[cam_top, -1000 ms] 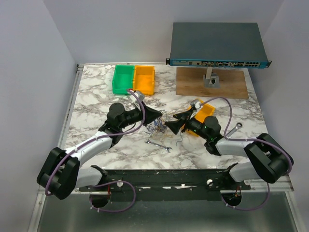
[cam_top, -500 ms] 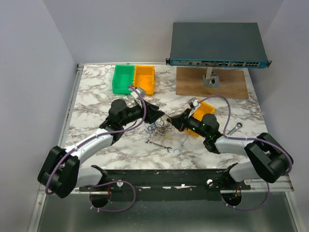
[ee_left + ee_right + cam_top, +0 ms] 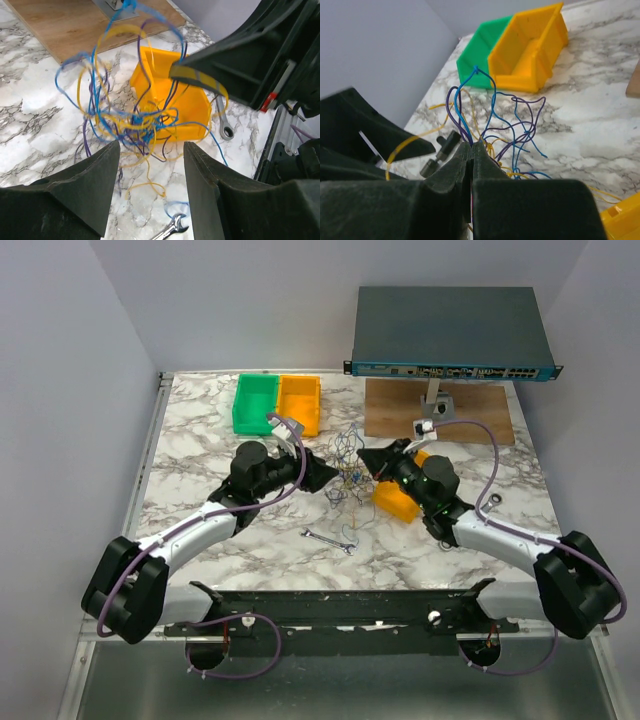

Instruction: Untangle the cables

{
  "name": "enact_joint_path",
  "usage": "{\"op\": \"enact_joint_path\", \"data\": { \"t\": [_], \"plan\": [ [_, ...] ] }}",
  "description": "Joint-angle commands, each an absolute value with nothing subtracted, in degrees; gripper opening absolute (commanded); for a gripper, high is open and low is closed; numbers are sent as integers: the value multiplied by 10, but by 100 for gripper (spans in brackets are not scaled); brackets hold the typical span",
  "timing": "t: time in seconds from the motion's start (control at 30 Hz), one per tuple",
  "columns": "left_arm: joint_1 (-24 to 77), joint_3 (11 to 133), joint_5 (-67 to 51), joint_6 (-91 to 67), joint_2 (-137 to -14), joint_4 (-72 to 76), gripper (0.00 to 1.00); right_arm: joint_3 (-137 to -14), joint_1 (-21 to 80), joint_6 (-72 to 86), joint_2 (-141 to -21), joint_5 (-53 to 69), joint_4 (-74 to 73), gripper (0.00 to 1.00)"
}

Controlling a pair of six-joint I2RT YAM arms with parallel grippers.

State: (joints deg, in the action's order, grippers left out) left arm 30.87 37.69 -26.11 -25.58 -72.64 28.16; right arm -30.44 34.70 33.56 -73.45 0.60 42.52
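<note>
Two changes in the last second. My right gripper (image 3: 364, 462) went from spread to pressed together on the cables (image 3: 347, 452) and has risen. The blue, yellow and dark purple tangle now hangs above the marble table (image 3: 200, 440) between the two arms, just left of the loose orange bin (image 3: 400, 498). The right wrist view shows strands pinched between its closed fingers (image 3: 451, 170). My left gripper (image 3: 328, 480) has opened: fingers spread, tangle dangling just beyond them, nothing held. Low loops may still trail on the table, can't tell. So one arm carries the whole knot, not yet separated. I judge the left needs a fresh pinch on a single strand before pulling apart. A combination wrench (image 3: 328, 541) lies below, clear of both arms.
</note>
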Motion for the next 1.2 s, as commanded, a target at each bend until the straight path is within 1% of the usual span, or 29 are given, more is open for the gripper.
{"op": "enact_joint_path", "data": {
  "t": [0.0,0.17,0.43,0.6,0.63,0.67,0.7,0.77,0.8,0.83,0.87,0.9,0.93,0.97,1.03,1.17],
  "plan": [
    [311,370,-250,-245,-713,295,56,-345,348,363,-704,-54,354,1],
    [311,379,-252,-252,-729,292,56,-349,348,377,-685,-35,346,1],
    [311,395,-262,-260,-757,287,57,-344,348,401,-672,38,350,1],
    [311,417,-281,-276,-792,280,62,-326,348,432,-672,95,396,1],
    [311,418,-278,-279,-798,280,64,-322,348,435,-673,113,410,1],
    [311,420,-274,-282,-803,280,69,-318,348,438,-674,129,426,1],
    [311,423,-279,-283,-809,279,72,-314,348,441,-676,140,436,1],
    [311,437,-296,-288,-826,269,71,-309,348,445,-679,154,453,1],
    [311,441,-308,-294,-835,273,69,-308,348,446,-680,156,457,1],
    [311,445,-320,-298,-843,279,65,-309,348,444,-679,156,456,1],
    [311,449,-331,-303,-851,283,56,-310,348,444,-676,151,453,1],
    [311,453,-343,-306,-858,287,37,-310,348,440,-674,141,448,1],
    [311,456,-350,-309,-862,288,16,-310,348,437,-669,127,441,1],
    [311,457,-350,-309,-861,286,0,-310,348,431,-663,101,428,1],
    [311,450,-326,-298,-846,271,0,-313,348,422,-645,26,375,1],
    [304,431,-250,-280,-805,240,0,-311,348,400,-596,-168,279,1]
  ]
}}
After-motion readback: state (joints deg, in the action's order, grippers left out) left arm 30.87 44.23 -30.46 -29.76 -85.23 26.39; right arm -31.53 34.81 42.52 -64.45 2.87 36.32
